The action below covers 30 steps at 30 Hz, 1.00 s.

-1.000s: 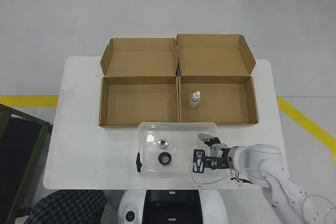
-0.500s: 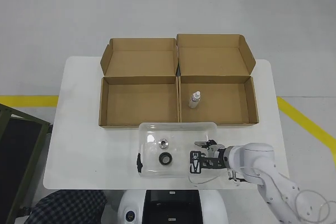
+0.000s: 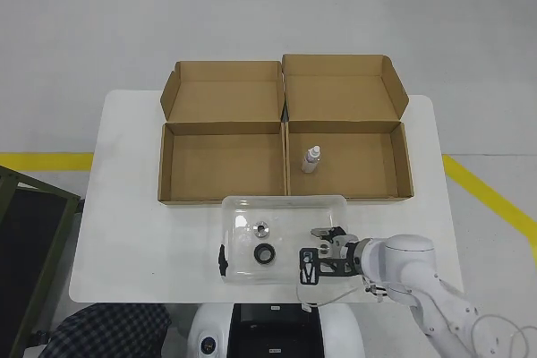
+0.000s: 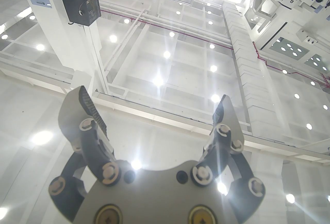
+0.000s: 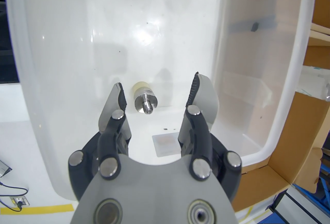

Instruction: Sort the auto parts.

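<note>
Right gripper [image 3: 314, 250] sits low inside the clear plastic bin [image 3: 242, 208], at the end farthest from the other two parts. Fingers spread wide, nothing clamped. In the right wrist view the gripper [image 5: 157, 91] straddles a small silver metal fitting with a cream cap [image 5: 143, 101]. The fitting lies on the bin floor between the fingertips, much closer to one finger than the other; can't tell if that pad touches it.

Other end of the bin holds a black ring-shaped part [image 3: 265, 254] and a small round silver part [image 3: 262, 227], near each other and well apart from the gripper.

Left gripper [image 4: 153, 101] points up at the ceiling, fingers wide apart, holding nothing.

Bin sits on the white table [image 3: 134, 224], just in front of two open brown cardboard boxes. A small white bottle [image 3: 311, 159] lies in the right box [image 3: 367, 166], near the wall it shares with the left box [image 3: 222, 166].
</note>
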Each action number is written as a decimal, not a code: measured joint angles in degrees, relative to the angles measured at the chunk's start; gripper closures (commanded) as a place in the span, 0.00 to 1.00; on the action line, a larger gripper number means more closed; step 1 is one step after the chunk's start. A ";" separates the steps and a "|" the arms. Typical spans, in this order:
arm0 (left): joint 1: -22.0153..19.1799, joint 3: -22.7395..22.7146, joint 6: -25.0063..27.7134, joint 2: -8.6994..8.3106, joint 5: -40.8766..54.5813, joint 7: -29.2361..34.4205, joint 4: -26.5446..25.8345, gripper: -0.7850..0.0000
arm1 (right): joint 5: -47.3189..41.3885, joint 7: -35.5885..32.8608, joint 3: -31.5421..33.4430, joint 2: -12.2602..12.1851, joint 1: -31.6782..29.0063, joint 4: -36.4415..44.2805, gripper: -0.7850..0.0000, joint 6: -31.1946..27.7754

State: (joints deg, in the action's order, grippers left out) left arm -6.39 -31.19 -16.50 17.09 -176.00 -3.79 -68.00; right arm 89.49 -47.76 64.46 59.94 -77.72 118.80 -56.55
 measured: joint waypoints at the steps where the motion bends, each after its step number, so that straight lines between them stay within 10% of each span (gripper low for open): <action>1: 0.00 0.00 0.00 0.00 0.00 0.00 0.00 0.00 | 0.16 -0.22 -0.06 -0.10 -0.12 -0.01 0.44 0.24; 11: 0.00 0.00 0.00 0.00 0.00 0.00 0.00 0.00 | 0.36 -2.06 -2.31 -0.71 0.71 -0.99 0.54 2.09; 20: 0.00 0.00 0.00 0.00 0.00 0.00 0.00 0.00 | -0.38 -3.81 -5.17 -1.42 2.68 -2.55 0.99 3.84; 30: 0.00 0.00 0.00 0.00 0.00 0.00 0.00 0.00 | -3.20 -4.91 -6.42 -2.45 3.81 -0.62 1.00 4.94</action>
State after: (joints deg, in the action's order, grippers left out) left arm -6.39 -31.19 -16.50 17.09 -176.00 -3.79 -68.00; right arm 86.29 -52.67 58.05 57.49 -73.91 118.17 -51.61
